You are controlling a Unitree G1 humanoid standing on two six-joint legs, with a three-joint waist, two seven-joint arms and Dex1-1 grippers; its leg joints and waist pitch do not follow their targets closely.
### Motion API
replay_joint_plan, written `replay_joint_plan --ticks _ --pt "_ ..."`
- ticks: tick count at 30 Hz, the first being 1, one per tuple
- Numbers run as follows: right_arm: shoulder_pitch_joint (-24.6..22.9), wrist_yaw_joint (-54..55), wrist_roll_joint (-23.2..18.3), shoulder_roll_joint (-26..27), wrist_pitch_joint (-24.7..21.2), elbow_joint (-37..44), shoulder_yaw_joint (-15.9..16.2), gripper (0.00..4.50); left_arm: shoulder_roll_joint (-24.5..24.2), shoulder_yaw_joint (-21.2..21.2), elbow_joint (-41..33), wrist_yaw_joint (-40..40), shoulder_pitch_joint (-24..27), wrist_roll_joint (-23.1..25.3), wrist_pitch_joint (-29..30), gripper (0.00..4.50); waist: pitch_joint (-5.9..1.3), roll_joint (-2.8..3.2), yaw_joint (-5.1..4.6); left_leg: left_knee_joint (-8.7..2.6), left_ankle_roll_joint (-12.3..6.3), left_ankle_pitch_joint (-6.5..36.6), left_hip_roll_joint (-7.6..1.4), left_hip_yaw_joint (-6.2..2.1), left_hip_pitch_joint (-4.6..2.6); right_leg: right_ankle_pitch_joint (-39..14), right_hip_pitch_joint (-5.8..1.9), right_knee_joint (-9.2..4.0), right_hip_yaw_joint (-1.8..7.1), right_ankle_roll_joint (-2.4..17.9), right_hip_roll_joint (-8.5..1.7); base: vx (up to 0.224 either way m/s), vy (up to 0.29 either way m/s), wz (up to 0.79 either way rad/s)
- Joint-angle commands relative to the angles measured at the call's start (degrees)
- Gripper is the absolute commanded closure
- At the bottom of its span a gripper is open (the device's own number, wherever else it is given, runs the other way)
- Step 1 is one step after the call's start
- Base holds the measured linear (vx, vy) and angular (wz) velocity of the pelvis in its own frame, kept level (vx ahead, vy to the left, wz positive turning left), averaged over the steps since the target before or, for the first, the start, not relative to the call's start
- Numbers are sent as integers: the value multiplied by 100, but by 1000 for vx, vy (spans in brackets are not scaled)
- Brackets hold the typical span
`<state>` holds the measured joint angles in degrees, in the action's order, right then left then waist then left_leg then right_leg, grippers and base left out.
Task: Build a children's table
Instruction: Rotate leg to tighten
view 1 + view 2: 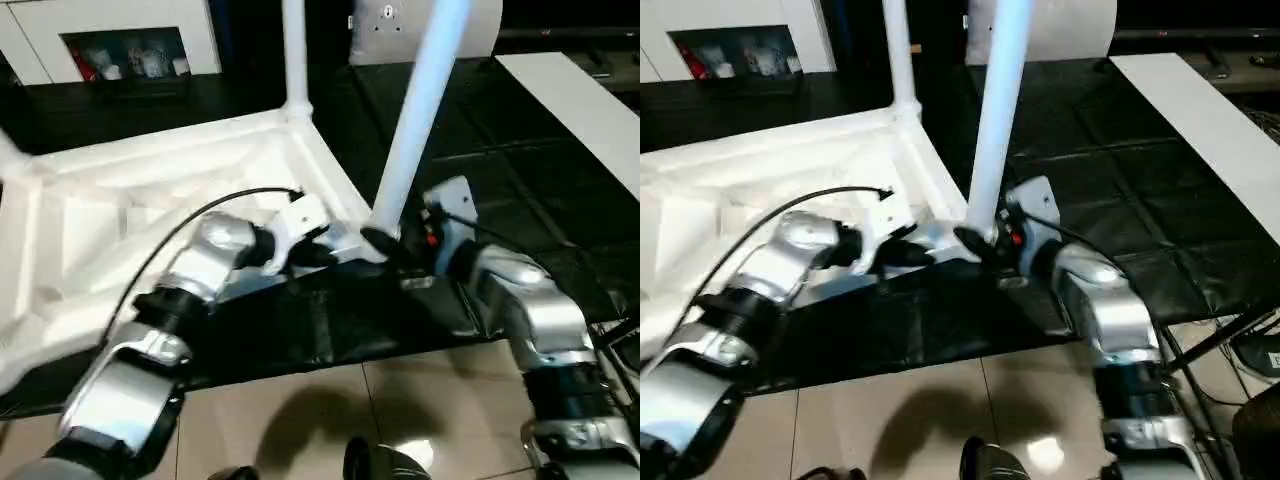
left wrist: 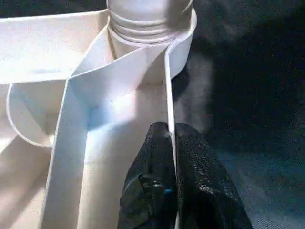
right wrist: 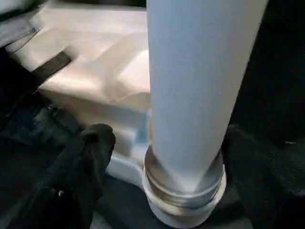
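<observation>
Upside-down children's table [image 1: 150, 200] on the black mat, near its front edge. Left gripper [image 2: 172, 157] pinching the thin rim wall; right gripper [image 3: 164, 167] open around a leg [image 1: 420, 110]. Light, stiffish, slippery plastic, so best grabbed low by the socket.

forearms [image 1: 215, 250]: silver | cable [image 1: 190, 215]: black | claw fingers [image 2: 152, 191]: black

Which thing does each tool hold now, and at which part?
Left tool pinches the table top's thin side rim near the corner. Right tool stands open around the leg's base, holding nothing.
</observation>
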<state>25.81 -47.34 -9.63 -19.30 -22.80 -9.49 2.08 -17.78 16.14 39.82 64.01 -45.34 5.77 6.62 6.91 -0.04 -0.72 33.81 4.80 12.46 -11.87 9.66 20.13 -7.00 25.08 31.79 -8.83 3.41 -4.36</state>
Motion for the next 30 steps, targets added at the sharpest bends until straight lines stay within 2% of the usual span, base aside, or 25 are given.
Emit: replay_joint_plan --ticks 1,3,4,7,8,12,13,14,18,19,30 --pt "-134 -833 -176 -301 262 161 182 20 -120 314 -190 586 75 -2 -470 450 -454 -20 44 -311 -1069 292 -94 -17 37 -1858 -527 -367 374 770 -379 0 0 0" --pt "-166 -1214 -253 -500 402 150 221 20 -237 416 -169 842 112 30 -757 450 -458 -15 94 -320 -1049 366 -105 -21 20 -1937 -517 -367 377 755 -387 0 0 0" --pt "-174 -1436 -298 -601 489 117 241 20 -305 465 -170 1016 140 35 -899 450 -472 -56 115 -322 -1022 331 -118 -18 18 -1936 -514 -350 386 763 -396 0 0 0" --pt "-137 -1765 -367 -726 598 8 273 20 -350 467 -177 1237 162 -33 -1033 450 -487 -44 164 -313 -982 209 -131 -9 19 -1795 -510 -319 399 823 -398 0 0 0" --pt "-92 -2085 -444 -832 658 -86 320 20 -400 488 -190 1441 176 -88 -1165 450 -512 -71 185 -306 -993 160 -130 -6 24 -1729 -522 -301 397 850 -400 0 0 0" --pt "0 -2611 -566 -982 632 -214 402 36 -507 575 -210 1737 191 -114 -1386 450 -518 -57 271 -298 -1041 67 -145 4 27 -1581 -515 -266 402 893 -396 0 0 0" --pt "46 -2741 -603 -1021 629 -269 437 57 -541 610 -226 1836 190 -118 -1428 450 -520 -65 285 -296 -1023 37 -141 5 27 -1574 -515 -261 404 875 -396 0 0 0" --pt "95 -2850 -603 -1063 656 -333 483 64 -567 645 -243 1936 190 -128 -1460 450 -540 -124 290 -293 -1021 40 -139 10 33 -1612 -530 -264 402 856 -397 0 0 0" --pt "261 -3114 -606 -1117 739 -547 591 83 -609 715 -262 2244 184 -184 -1598 450 -532 -107 309 -292 -956 54 -131 15 30 -1798 -512 -273 401 786 -398 0 0 0" --pt "288 -3179 -638 -1110 726 -575 602 108 -603 711 -267 2289 182 -197 -1612 450 -541 -109 319 -292 -932 46 -139 12 26 -1818 -513 -264 401 775 -404 0 0 0" --pt "344 -3645 -764 -1126 659 -662 748 205 -592 768 -223 2473 133 -232 -1765 450 -571 -133 396 -277 -947 -97 -138 15 33 -1691 -518 -237 398 755 -399 0 0 0"
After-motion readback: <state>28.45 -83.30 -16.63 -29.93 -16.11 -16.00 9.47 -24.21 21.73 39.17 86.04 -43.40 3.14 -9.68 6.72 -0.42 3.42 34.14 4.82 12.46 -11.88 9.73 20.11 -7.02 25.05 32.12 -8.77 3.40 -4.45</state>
